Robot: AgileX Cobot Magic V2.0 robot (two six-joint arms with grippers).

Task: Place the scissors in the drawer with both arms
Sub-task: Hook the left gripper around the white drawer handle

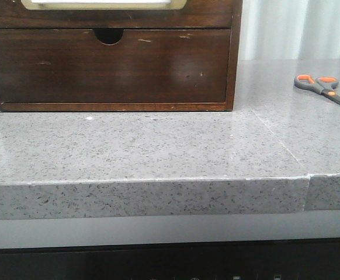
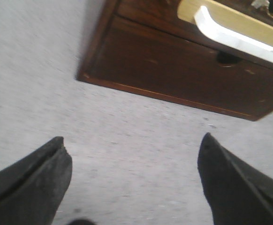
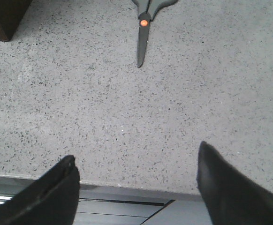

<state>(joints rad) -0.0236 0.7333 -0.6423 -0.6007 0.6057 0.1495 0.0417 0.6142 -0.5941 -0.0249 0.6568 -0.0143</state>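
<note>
The scissors (image 1: 325, 88), grey-handled with orange loop linings, lie flat on the counter at the far right; the right wrist view shows their dark blades and orange pivot (image 3: 142, 33). The dark-brown drawer (image 1: 108, 67) is closed, its half-round notch (image 1: 108, 36) at the top edge; it also shows in the left wrist view (image 2: 183, 75). My left gripper (image 2: 134, 143) is open over bare counter in front of the drawer. My right gripper (image 3: 136, 152) is open above the counter's front edge, well short of the scissors. Neither arm shows in the front view.
The wooden cabinet (image 1: 235, 35) stands at the back left of the speckled grey counter (image 1: 158, 146), with a cream-framed panel (image 2: 230, 21) above the drawer. A seam (image 1: 308, 175) crosses the counter at the right. The cabinet's corner (image 3: 0, 18) shows in the right wrist view.
</note>
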